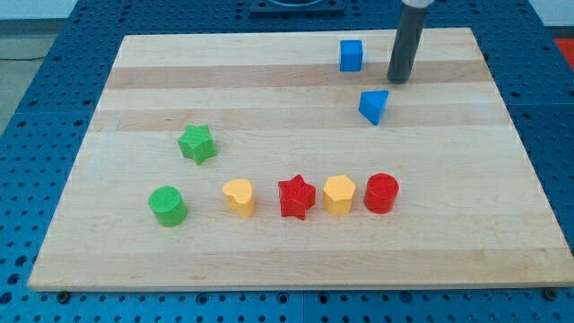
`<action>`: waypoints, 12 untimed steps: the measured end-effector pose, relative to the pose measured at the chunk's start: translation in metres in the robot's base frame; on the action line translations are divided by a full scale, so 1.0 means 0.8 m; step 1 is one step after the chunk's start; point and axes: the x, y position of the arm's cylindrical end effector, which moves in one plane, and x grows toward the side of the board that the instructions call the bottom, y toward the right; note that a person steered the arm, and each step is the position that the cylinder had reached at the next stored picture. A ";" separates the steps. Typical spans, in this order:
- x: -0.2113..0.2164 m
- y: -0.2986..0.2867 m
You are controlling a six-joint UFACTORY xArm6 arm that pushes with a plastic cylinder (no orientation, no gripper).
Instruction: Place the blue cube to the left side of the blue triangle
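The blue cube (351, 55) sits near the view's top, right of centre, on the wooden board. The blue triangle (375, 106) lies below it and slightly to the right. My tip (398, 79) is the lower end of the dark rod. It stands right of the blue cube and just above and right of the blue triangle, apart from both.
A green star (196, 144) and a green cylinder (167, 205) lie at the left. A row runs along the lower middle: yellow heart (239, 196), red star (296, 196), yellow hexagon (339, 194), red cylinder (381, 193). The board's edge (296, 285) meets a blue perforated table.
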 end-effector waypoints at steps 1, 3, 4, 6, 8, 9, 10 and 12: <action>-0.067 -0.017; -0.061 -0.101; -0.042 -0.123; 0.008 -0.145; 0.032 -0.160; 0.042 -0.160; 0.055 -0.160; 0.068 -0.160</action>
